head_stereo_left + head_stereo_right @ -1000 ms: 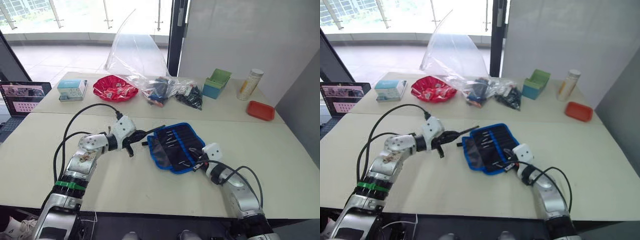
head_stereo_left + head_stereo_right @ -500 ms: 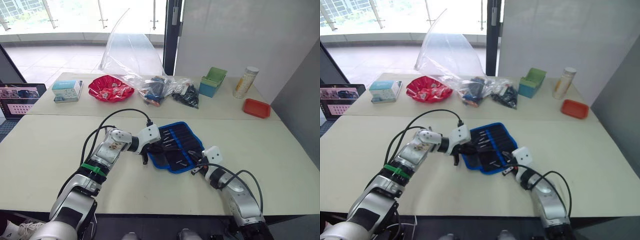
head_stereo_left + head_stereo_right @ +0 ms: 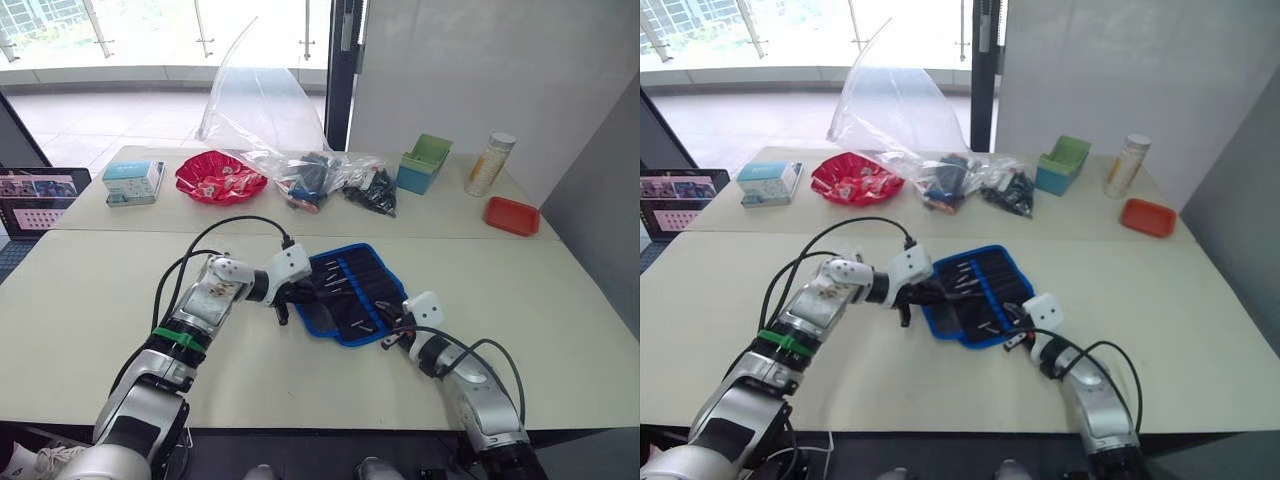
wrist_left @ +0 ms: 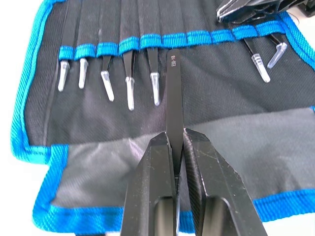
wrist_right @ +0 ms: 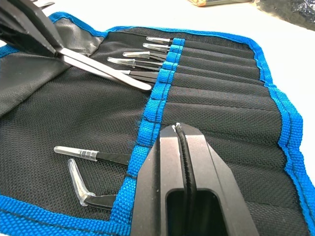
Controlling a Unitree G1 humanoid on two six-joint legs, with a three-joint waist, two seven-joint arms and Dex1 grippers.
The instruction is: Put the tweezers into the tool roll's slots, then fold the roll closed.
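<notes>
Left fingers [image 4: 176,147] clamp a tweezer [image 4: 173,93], tip just short of an empty slot [image 4: 177,39] on the open roll [image 4: 98,113]. Right fingers [image 5: 183,142] closed, pinning the roll's edge. Risk: tip snags the blue band, roll bunches.

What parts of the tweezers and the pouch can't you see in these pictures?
- Held tweezers, left wrist view: the gripped end is hidden between the left claw fingers.
- Stored tweezers: bodies hidden inside the slots, tips showing.
- Tool roll, right wrist view: the near part is covered by the right claw.
</notes>
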